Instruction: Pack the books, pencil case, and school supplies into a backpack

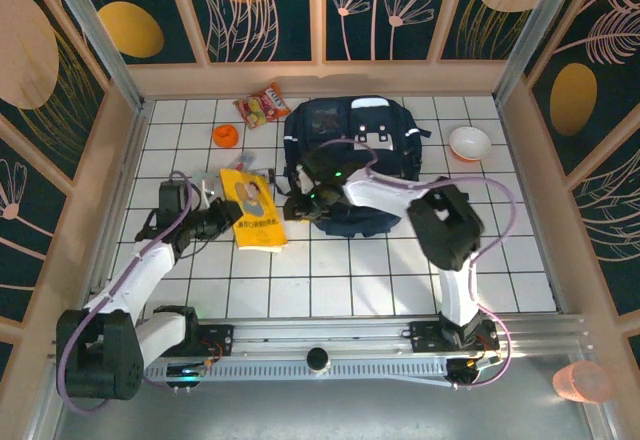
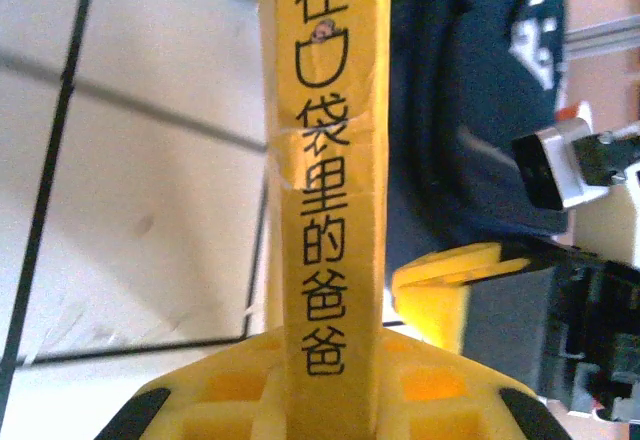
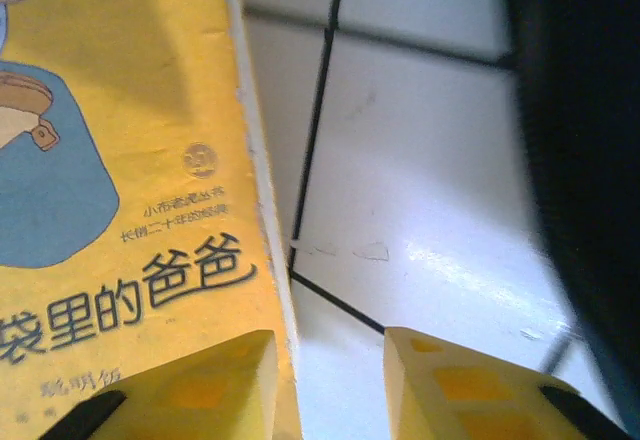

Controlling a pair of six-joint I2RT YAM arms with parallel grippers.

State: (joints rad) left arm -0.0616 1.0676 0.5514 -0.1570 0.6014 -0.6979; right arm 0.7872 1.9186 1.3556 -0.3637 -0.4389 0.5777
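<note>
So the thin yellow paperback book [image 1: 255, 215] is held up over the white tiled table [image 1: 380, 280], just left of the big navy fabric backpack [image 1: 350, 140]. The left gripper [image 2: 330, 385] is pinched narrow on its left edge. The right gripper [image 3: 328, 360] hangs at its right edge, jaws parted, one finger over the cover and the other over tile.

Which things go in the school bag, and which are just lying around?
For the packing job:
backpack
yellow book

Just lying about:
snack packet
round orange thing
white bowl
</note>
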